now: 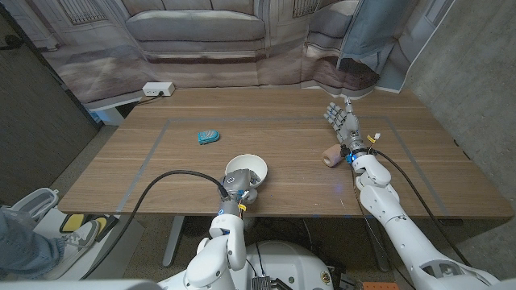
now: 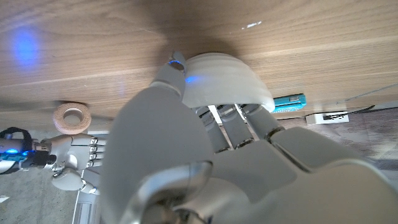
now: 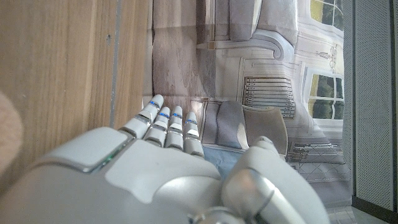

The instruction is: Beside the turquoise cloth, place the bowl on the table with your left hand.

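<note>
Bowl: I see the white bowl [image 1: 247,171] near the desk's front edge, roughly at its middle, its opening tipped toward the back of the desk. In the left wrist view its rounded outside [image 2: 227,78] sits right against the wood; I cannot tell whether it rests there or hangs just above.
Left robot hand: my left robot hand [image 1: 239,190] grips the bowl from the front-edge side, its fingers [image 2: 231,124] running up against the bowl's wall.
Turquoise cloth: the turquoise cloth [image 1: 208,138] lies on the desk, further toward the back and the left edge than the bowl, and apart from it. It also shows past the bowl in the left wrist view [image 2: 290,101].
Right robot hand: my right robot hand [image 1: 342,122] is toward the desk's right side, fingers [image 3: 168,124] straight and close together, holding nothing.
Tape roll: a tan roll [image 1: 330,155] lies just beside the right wrist.
Desk: wooden desk [image 1: 290,113], with a white power strip [image 1: 157,89] at the back left corner.
</note>
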{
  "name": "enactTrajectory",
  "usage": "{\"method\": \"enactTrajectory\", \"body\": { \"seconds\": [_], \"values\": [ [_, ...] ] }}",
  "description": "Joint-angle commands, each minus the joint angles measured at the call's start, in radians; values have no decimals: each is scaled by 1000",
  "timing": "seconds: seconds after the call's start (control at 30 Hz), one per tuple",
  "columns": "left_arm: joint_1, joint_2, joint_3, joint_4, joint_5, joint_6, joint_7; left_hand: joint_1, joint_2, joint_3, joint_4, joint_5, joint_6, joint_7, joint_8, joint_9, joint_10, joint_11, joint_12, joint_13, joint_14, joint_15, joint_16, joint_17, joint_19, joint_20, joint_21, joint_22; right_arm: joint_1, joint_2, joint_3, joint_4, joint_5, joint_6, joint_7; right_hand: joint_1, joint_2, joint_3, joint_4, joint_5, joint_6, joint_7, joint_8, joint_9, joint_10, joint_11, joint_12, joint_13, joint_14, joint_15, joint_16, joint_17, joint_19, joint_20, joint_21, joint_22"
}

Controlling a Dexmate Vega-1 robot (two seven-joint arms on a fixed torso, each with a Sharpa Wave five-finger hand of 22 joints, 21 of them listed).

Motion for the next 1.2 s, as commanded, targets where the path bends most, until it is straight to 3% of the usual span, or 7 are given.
{"method": "enactTrajectory", "body": {
  "seconds": [0.03,0.17,1.2],
  "values": [
    [0,17,-7,-13,-41,0,33,52,42,23,9,-3,111,-8,21,7,28,1,2,7,41,-103,12,7,68,-27,13,2,-6,-3,-10,-14,-1,-2,-13,2,12,-1,1,8,6,-3,-2,3,8,2,1,4,3,0,2,3,8,-8,-3,3],
    [-7,28,-7,-21,-47,2,37,63,39,26,10,-4,135,-1,29,7,54,3,-1,8,68,-105,13,9,89,-28,27,1,-8,-1,-12,-14,0,0,-15,2,12,-1,1,8,6,-3,-2,3,7,3,0,4,3,1,2,3,8,-8,-4,3],
    [-105,105,12,-72,-54,23,-33,68,38,28,18,-5,172,4,40,5,92,4,-4,17,95,-104,7,10,98,-27,41,0,-8,8,-12,-18,17,27,-29,2,13,-4,0,7,7,-1,-2,3,7,2,0,4,4,0,2,3,10,-7,-9,3]
  ]
}}
